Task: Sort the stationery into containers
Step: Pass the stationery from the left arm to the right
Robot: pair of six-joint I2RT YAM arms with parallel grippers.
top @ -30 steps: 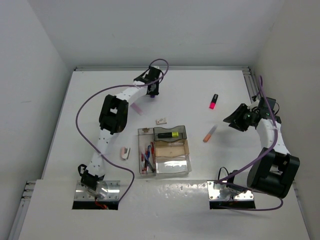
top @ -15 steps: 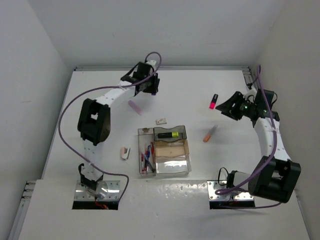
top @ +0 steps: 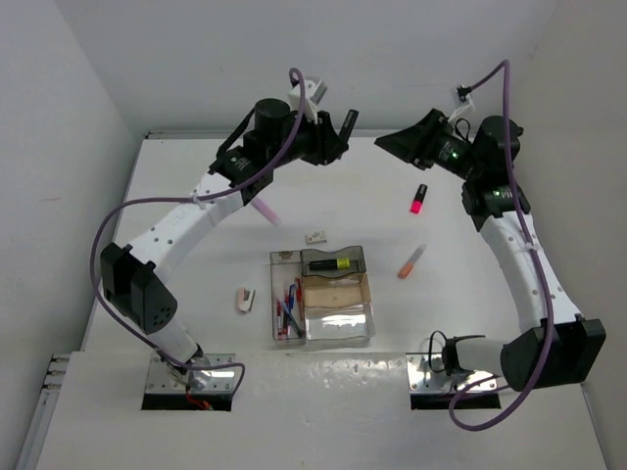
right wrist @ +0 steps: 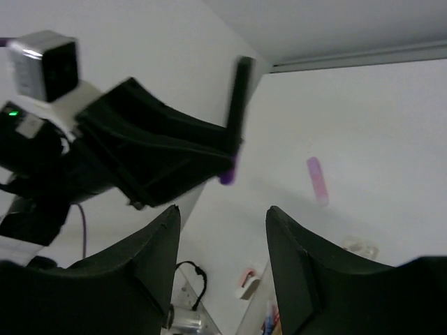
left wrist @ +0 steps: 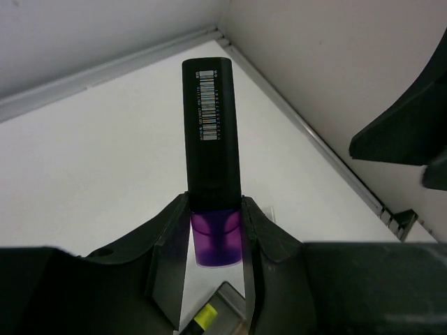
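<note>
Your left gripper (left wrist: 214, 227) pinches the purple highlighter (left wrist: 209, 118), while your right gripper (right wrist: 222, 230) hangs spread with nothing between its fingers.
You have both grippers raised over the worktop (top: 196, 215), beyond the far side of the containers (top: 338, 320) and near each other, with the highlighter's dark barcoded end poking out past the left fingertips. A pink highlighter (top: 418, 199) lies far-right of the containers and an orange highlighter (top: 411, 260) just to their right. A pale pink stick (top: 265, 209) lies far-left of them, with a white eraser (top: 314, 236) just beyond their far edge. A yellow highlighter (top: 331, 262) sits inside the smoky far tray.
</note>
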